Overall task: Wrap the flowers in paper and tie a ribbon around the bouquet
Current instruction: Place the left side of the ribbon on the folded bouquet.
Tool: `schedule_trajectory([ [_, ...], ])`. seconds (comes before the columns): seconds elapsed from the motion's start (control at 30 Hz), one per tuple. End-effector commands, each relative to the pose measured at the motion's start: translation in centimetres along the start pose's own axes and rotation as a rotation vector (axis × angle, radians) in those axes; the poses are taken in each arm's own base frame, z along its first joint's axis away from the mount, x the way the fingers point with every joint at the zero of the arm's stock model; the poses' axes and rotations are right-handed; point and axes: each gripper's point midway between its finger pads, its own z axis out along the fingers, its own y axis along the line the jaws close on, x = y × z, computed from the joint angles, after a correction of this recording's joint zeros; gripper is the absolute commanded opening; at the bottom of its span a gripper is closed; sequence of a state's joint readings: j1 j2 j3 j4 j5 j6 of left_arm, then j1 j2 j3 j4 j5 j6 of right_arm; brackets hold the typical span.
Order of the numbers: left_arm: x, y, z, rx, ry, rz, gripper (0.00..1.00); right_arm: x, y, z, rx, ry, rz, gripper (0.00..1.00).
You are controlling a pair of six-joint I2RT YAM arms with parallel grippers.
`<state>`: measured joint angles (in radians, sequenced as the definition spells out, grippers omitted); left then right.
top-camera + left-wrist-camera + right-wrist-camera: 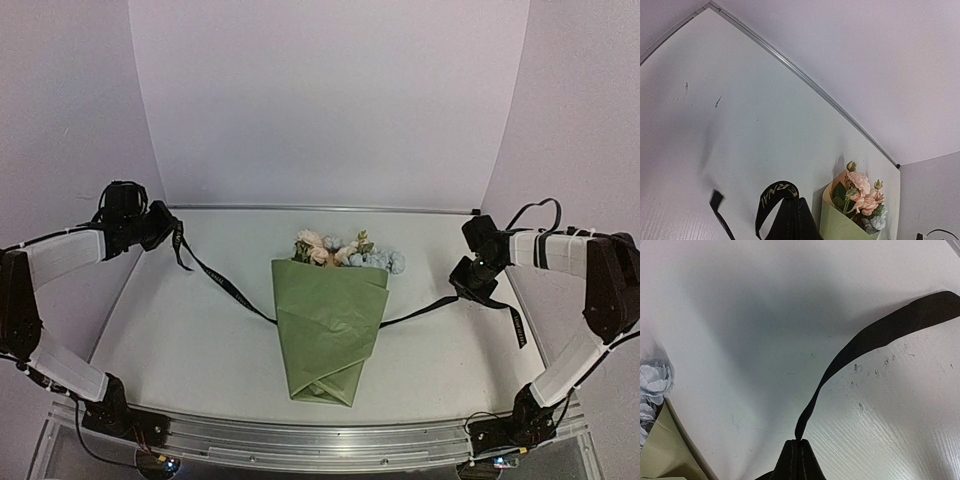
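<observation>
Between the two sets of jaws, on the white table [180, 350]: bouquet [330, 320], an olive paper cone lying flat, its blooms [345, 250] at the far end; black ribbon [225, 285] running from the cone's sides out to each arm; left gripper [168, 230], jaws closed, pinching the ribbon near one end; right gripper [470, 285], jaws closed, pinching it near the other, a short tail trailing past.

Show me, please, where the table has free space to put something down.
Free: table near-left, between bouquet and left arm base; near-right likewise; the strip behind the flowers. Crowded: the middle band, where the ribbon stretches to each side of the bouquet.
</observation>
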<state>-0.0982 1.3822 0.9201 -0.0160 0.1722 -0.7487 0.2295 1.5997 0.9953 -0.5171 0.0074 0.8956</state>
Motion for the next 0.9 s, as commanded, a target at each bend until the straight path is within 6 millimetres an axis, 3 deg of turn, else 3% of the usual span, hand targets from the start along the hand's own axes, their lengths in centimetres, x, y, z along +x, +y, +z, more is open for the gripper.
schedule_trajectory([
  [0.0, 0.9, -0.1, -0.2, 0.016, 0.029, -0.004, 0.00, -1.9, 1.8, -1.9, -0.050, -0.045, -0.027, 0.00],
  [0.1, 1.3, -3.1, -1.0, 0.188, 0.051, 0.055, 0.00, -1.7, 3.2, -2.8, -0.095, -0.029, -0.038, 0.00],
  [0.2, 3.6, -10.9, -3.3, 0.539, 0.131, 0.190, 0.00, -1.4, 3.6, -3.4, -0.113, -0.030, -0.038, 0.00],
  [0.33, 12.0, -22.9, -6.4, 0.872, 0.310, 0.501, 0.00, -0.8, 3.7, -3.2, -0.117, -0.009, -0.040, 0.00],
  [0.43, 21.9, -28.1, -7.4, 1.062, 0.579, 0.622, 0.00, -0.3, 3.8, -2.9, -0.121, 0.010, -0.045, 0.00],
  [0.5, 29.2, -29.6, -8.1, 1.133, 0.759, 0.698, 0.00, -0.1, 3.9, -2.8, -0.126, 0.023, -0.052, 0.00],
  [0.57, 35.4, -29.9, -8.7, 1.161, 0.922, 0.763, 0.00, 0.2, 4.1, -2.7, -0.131, 0.035, -0.059, 0.00],
  [0.67, 42.3, -29.0, -8.5, 1.152, 1.091, 0.838, 0.00, 0.5, 4.1, -2.6, -0.135, 0.047, -0.066, 0.00],
  [0.73, 44.9, -27.6, -7.2, 1.097, 1.148, 0.852, 0.00, 0.6, 4.3, -2.6, -0.138, 0.053, -0.070, 0.00],
  [0.87, 45.8, -27.5, -5.2, 1.038, 1.109, 0.868, 0.05, 0.9, 4.6, -2.6, -0.144, 0.060, -0.080, 0.00],
])
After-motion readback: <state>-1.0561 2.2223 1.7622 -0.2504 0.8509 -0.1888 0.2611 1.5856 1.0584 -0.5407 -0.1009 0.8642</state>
